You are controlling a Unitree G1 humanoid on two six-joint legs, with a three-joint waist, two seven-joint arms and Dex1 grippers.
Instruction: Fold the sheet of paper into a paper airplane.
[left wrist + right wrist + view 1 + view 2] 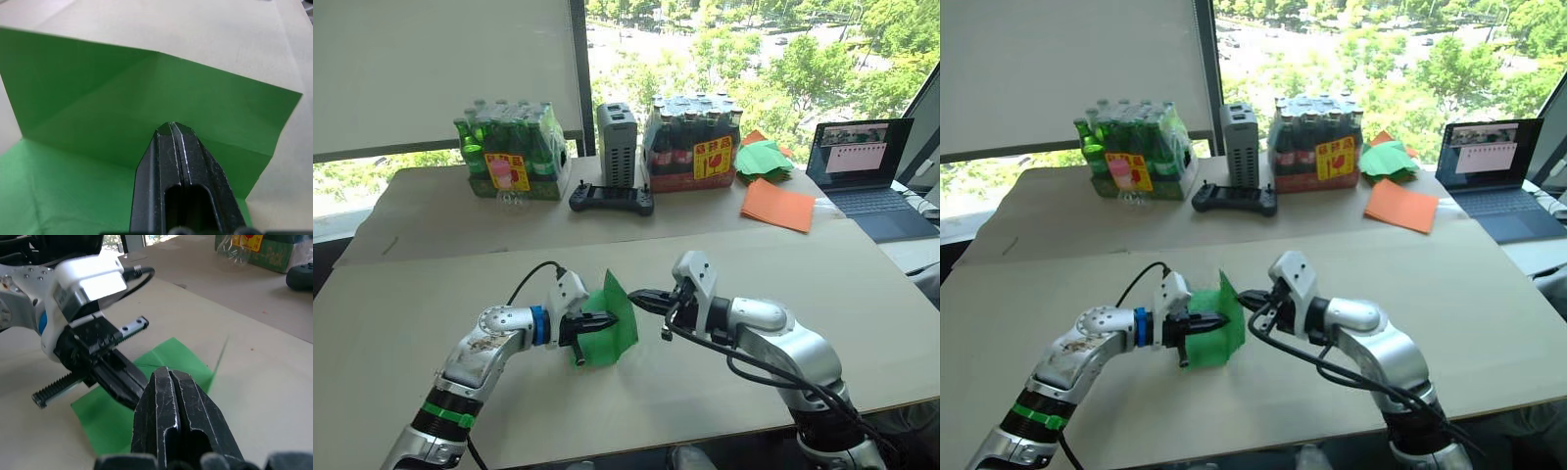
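Note:
The sheet of paper is bright green and creased; part of it lies flat on the near table and one flap stands upright. My left gripper is shut, its closed fingers resting on the flat part with their tips at the foot of the flap. From the other side my right gripper is shut too, its tip right beside the flap's upper edge; I cannot tell whether it touches. The right wrist view has the paper under the left gripper's fingers.
On the far table stand a pack of green bottles, a grey box, a pack of dark bottles and a black controller. Orange sheets, a green paper stack and a laptop sit far right.

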